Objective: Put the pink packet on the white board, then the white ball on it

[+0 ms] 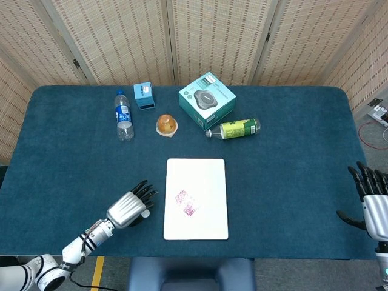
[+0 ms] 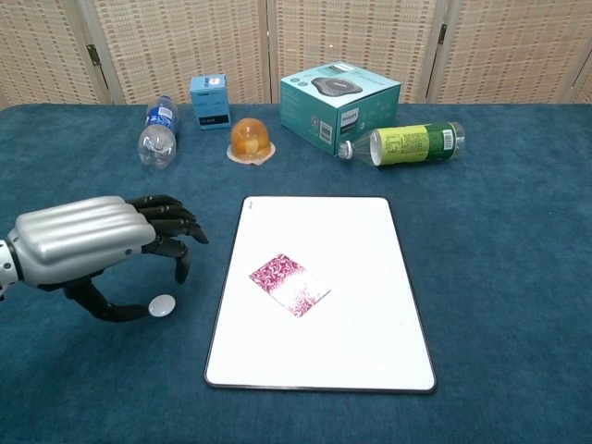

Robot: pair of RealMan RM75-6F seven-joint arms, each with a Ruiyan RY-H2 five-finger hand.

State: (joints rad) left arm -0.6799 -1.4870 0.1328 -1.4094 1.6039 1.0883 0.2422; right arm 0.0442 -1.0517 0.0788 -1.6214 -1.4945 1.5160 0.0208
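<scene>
The pink packet [image 1: 185, 202] [image 2: 289, 285] lies flat on the white board [image 1: 209, 173] [image 2: 351, 240], left of the board's middle. A small white ball [image 2: 163, 306] sits on the blue cloth just left of the board. My left hand [image 1: 128, 207] [image 2: 92, 245] hovers over the ball, fingers spread and curved down, thumb tip next to the ball, holding nothing. In the head view the hand hides only the edge of the ball. My right hand [image 1: 371, 199] stands at the table's right edge, fingers apart and empty.
Along the back stand a water bottle [image 1: 123, 116], a small blue box [image 1: 144, 95], an orange jelly cup [image 1: 167, 125], a teal box [image 1: 207, 100] and a green bottle [image 1: 234, 128] on its side.
</scene>
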